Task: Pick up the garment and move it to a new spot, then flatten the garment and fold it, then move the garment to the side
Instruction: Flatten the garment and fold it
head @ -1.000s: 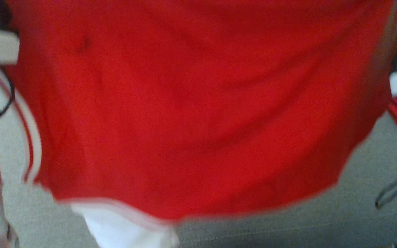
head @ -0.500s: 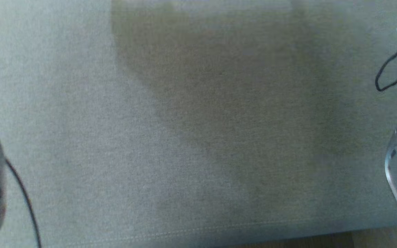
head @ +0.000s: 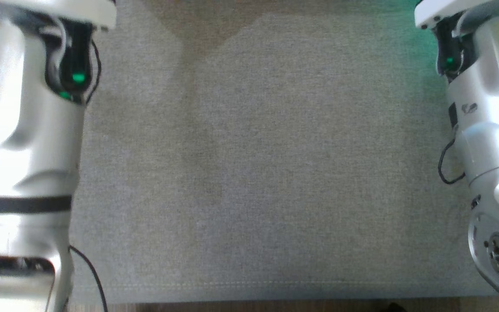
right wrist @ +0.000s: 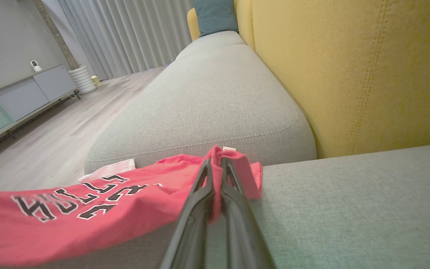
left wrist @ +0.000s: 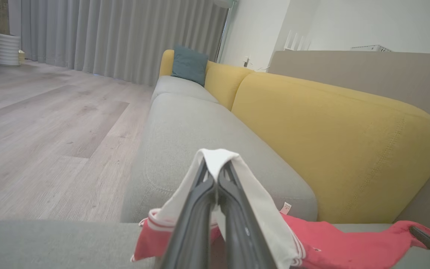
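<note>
You see garment (right wrist: 69,224) red, sleeve (left wrist: 259,209) white with red stripes at hem, lettering (right wrist: 65,195) black outlined white. Seat (head: 267,151) plain grey weave, backrest (left wrist: 330,142) mustard yellow, pillow (left wrist: 189,65) teal. Curtains (left wrist: 118,37) pale grey, floor (left wrist: 50,130) light wood grain. Arms (head: 24,130) silver, green lights.

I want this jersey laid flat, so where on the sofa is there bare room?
The grey seat cushion between the left forearm and right forearm is bare to its front seam. The next seat cushion, beside the yellow backrest up to the teal pillow, is bare too. It is crowded where the left end effector and right end effector pinch the red jersey.
</note>
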Robot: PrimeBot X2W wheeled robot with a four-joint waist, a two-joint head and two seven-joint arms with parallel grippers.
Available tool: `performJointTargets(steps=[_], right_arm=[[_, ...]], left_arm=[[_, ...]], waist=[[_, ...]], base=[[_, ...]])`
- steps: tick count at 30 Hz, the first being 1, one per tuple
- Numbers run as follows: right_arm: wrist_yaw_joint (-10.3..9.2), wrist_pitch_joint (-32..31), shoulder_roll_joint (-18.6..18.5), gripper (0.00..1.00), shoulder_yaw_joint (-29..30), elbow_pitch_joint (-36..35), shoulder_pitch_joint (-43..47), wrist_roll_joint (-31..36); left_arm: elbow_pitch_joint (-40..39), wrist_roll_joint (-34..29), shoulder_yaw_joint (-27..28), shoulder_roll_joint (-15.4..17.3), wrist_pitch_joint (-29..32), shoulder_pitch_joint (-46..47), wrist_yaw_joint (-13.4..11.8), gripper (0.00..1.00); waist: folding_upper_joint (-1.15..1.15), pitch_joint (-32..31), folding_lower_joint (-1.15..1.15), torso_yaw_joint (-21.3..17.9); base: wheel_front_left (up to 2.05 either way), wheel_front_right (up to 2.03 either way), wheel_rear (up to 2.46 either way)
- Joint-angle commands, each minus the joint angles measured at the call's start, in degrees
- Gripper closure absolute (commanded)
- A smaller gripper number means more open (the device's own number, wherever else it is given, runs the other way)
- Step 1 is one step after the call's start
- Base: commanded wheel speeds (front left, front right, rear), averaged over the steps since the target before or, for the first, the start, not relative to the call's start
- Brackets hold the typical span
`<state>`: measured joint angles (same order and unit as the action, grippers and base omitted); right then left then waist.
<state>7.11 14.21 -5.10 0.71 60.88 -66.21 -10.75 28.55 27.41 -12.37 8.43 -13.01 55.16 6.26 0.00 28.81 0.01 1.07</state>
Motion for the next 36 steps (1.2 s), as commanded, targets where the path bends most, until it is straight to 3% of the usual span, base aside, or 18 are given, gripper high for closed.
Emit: performJointTargets(steps=[1,11,20,28,36], right_arm=[[0.37,0.72,0.76,1.00,-0.97,-1.65,-0.55,-0.86],[0.37,0.12,0.43,1.00,-6.71,-4.09,6.89,-11.24],[0.37,-0.05,-3.23,1.00,-12.23,-17.75,24.46,-23.01],[0.37,-1.32,-5.48,1.00,-10.38,-29.22,41.72,-26.81],[0.37,-8.66,-4.54,1.00,-4.09,-44.42,60.98,-24.71]], left_arm=[[-3.16,0.64,1.34,2.30,-0.70,-0.25,0.46,1.00],[-16.89,5.60,2.53,4.07,-1.41,-17.10,0.83,1.00],[-34.90,9.27,5.52,3.44,-1.47,-41.31,-3.34,1.00],[-44.70,9.23,4.60,2.35,-1.46,-59.02,-6.16,1.00],[-51.87,7.98,2.00,2.72,-0.32,-71.98,-8.08,1.00]], waist=[[0.00,-0.01,-0.01,0.13],[0.00,-3.96,-0.01,-1.32],[0.00,-12.21,-0.01,-1.91],[0.00,-19.85,-0.01,-1.34],[0.00,-24.11,-0.01,-1.52]], base=[[0.00,0.00,0.00],[0.00,0.00,0.00],[0.00,0.00,0.00],[0.00,0.00,0.00],[0.00,0.00,0.00]])
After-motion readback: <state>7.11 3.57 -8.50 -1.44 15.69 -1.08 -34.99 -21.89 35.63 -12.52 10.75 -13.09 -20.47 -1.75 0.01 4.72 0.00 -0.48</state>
